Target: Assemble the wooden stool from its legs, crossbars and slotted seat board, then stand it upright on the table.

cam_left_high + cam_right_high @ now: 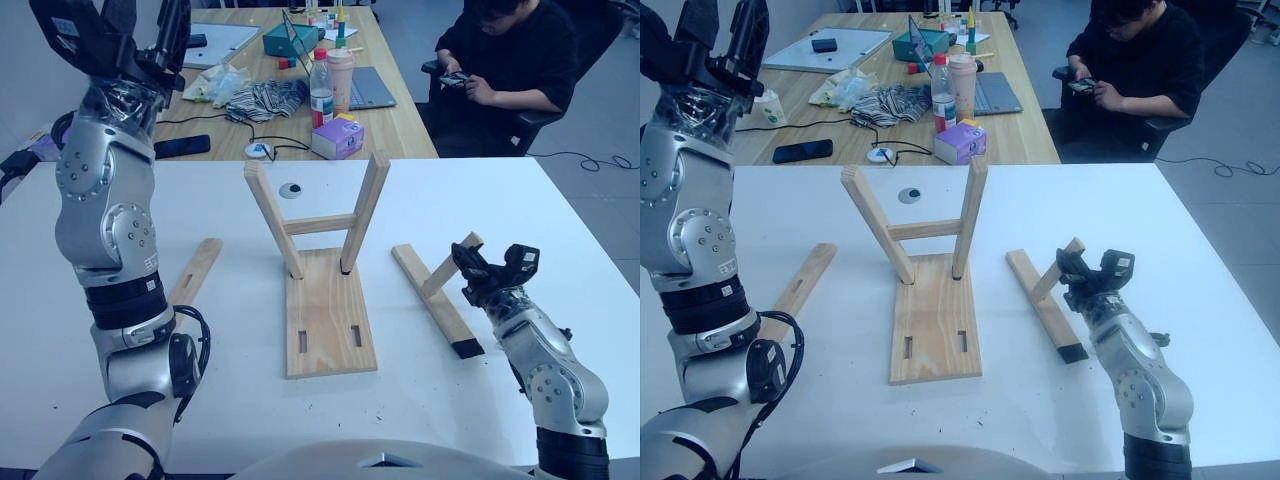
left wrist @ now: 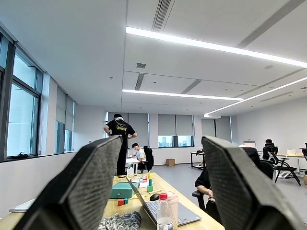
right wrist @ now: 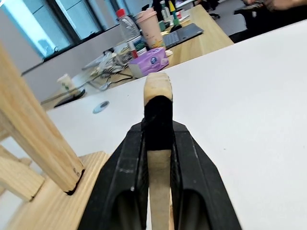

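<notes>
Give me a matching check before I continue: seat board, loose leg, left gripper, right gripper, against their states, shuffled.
1 seat board
2 loose leg
3 left gripper
4 right gripper

A raised high, open, empty
B shut on a wooden piece
C lying flat on the table, left side
D flat on the table, two legs standing in it

Pairs: 1-D, 2-C, 3-A, 4-B

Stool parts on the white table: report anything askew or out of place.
The leg frame standing in the seat board splays apart at the top, its legs leaning about evenly, so it doesn't look crooked. One loose leg lies alone left of the board.
</notes>
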Controlling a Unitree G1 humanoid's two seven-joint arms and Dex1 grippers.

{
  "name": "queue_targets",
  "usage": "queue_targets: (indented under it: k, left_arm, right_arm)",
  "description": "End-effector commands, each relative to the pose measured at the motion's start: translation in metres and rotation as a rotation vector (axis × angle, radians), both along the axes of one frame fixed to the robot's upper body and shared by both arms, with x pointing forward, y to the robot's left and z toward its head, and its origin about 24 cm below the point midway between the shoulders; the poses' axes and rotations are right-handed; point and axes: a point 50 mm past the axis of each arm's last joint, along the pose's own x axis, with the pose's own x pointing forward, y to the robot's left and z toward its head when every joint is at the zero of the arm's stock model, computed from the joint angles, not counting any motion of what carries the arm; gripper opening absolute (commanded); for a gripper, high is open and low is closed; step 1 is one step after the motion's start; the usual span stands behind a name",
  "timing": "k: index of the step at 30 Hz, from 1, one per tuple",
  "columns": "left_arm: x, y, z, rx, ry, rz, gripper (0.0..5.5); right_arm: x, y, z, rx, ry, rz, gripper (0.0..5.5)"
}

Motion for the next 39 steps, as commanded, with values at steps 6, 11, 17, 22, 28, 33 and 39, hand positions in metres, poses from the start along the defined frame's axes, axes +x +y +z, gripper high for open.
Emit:
queue_targets:
  k: [6,11,17,22,28,33,39]
  left_arm:
    - [-0.004,-0.012,-0.001,0.035,0.013,-0.059,3.05]
    - [-0.003,-0.012,-0.001,0.026,0.023,-0.066,3.05]
    - [-0.004,-0.02,0.0,0.037,0.019,-0.1,3.05]
    - [-0.005,-0.022,0.002,0.031,0.014,-0.108,3.05]
    - [-0.004,-0.021,0.0,0.032,0.017,-0.106,3.05]
    - [-0.006,-0.02,0.0,0.028,0.019,-0.101,3.05]
    - [-0.006,-0.019,0.0,0.028,0.02,-0.095,3.05]
  right_arm:
    - [0.007,-0.004,0.008,0.032,-0.028,-0.013,0.4]
    - [0.007,-0.003,0.008,-0.023,-0.046,0.002,0.4]
    - [0.005,-0.006,0.004,-0.088,-0.06,-0.001,0.4]
    - [0.006,-0.007,0.003,-0.106,-0.073,-0.007,0.4]
    - [0.002,-0.011,-0.013,-0.133,-0.026,0.002,0.4]
    - [-0.004,-0.013,-0.03,-0.175,-0.006,0.025,0.4]
    - [-0.019,-0.005,-0.061,-0.314,0.009,0.136,0.4]
